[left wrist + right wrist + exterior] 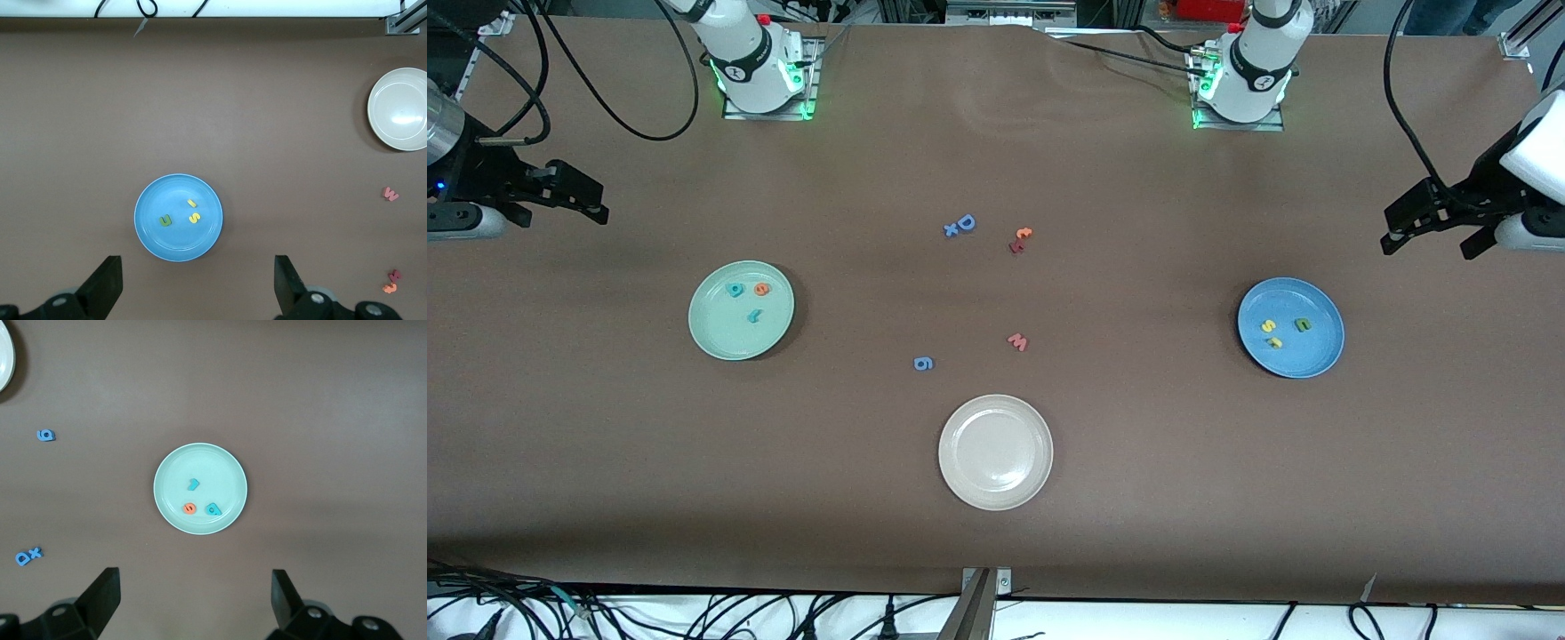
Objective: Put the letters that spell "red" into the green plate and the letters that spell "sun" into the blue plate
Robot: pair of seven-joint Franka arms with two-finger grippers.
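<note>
The green plate [720, 338] [220, 463] lies toward the right arm's end of the table. In it are a teal d [735, 289], an orange e [762, 289] and a teal r [754, 315]. The blue plate [1307, 356] [173, 243] lies toward the left arm's end and holds a yellow s [1268, 325], a green u [1303, 324] and a second yellow letter [1274, 341]. My right gripper [560, 213] [193, 577] hangs open and empty over bare table beside the green plate. My left gripper [1430, 244] [198, 267] hangs open and empty beside the blue plate.
A cream-white plate [995, 452] sits mid-table, nearest the front camera. Loose letters lie between the plates: a blue D with an x [960, 225], an orange t beside a dark red letter [1020, 240], a pink w [1018, 341] and a blue 6 [923, 363].
</note>
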